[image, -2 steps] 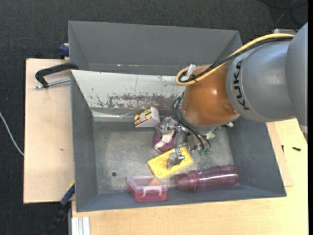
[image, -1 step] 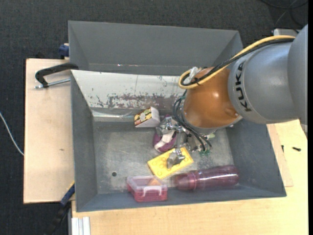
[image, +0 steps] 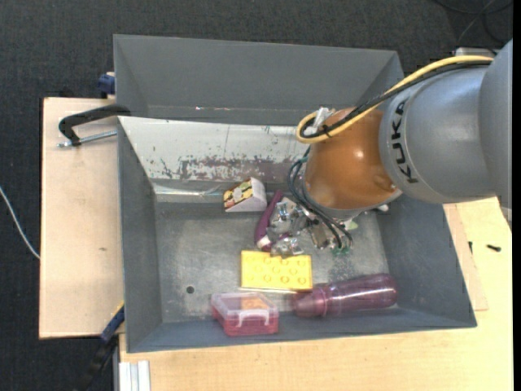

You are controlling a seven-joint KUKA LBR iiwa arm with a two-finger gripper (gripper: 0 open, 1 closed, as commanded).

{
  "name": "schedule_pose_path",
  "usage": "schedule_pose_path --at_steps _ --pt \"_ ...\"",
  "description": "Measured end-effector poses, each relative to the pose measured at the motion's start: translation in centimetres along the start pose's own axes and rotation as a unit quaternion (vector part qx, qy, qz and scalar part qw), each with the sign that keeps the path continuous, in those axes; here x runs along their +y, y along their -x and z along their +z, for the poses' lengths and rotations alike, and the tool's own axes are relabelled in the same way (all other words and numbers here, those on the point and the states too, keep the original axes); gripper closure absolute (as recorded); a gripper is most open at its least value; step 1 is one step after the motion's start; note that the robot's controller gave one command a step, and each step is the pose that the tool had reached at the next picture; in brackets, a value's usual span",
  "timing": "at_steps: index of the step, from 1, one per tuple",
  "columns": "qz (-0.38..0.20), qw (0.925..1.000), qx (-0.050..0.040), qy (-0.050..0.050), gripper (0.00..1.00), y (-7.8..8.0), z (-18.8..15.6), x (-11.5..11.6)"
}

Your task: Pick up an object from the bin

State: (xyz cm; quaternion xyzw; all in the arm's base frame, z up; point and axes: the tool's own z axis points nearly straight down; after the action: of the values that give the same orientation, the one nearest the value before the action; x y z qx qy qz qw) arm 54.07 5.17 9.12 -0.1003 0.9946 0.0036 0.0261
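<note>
Grey metal bin (image: pixel 138 243), contents as found. Pink lidded box (image: pixel 244 314) at front wall; cream carton (image: pixel 245 194) at back wall; purple curved piece (image: pixel 266 221); yellow studded plate (image: pixel 277 272); maroon bottle (image: pixel 347 296), lying flat. Jaws hung low, just beside the purple piece and above the plate; spread or pressed could not be told. Step judged: positioning for a grasp. Next: close squarely on one piece, likely the purple, then raise.
</note>
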Motion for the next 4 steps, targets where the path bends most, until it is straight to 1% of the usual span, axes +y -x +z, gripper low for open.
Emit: schedule_pose_path --at_steps 3,4 --pt "0.0 1.0 0.0002 0.0 1.0 -0.01 0.0 0.0" --pt "0.0 0.9999 0.0126 0.0 0.0 -0.72 0.53 -0.05"
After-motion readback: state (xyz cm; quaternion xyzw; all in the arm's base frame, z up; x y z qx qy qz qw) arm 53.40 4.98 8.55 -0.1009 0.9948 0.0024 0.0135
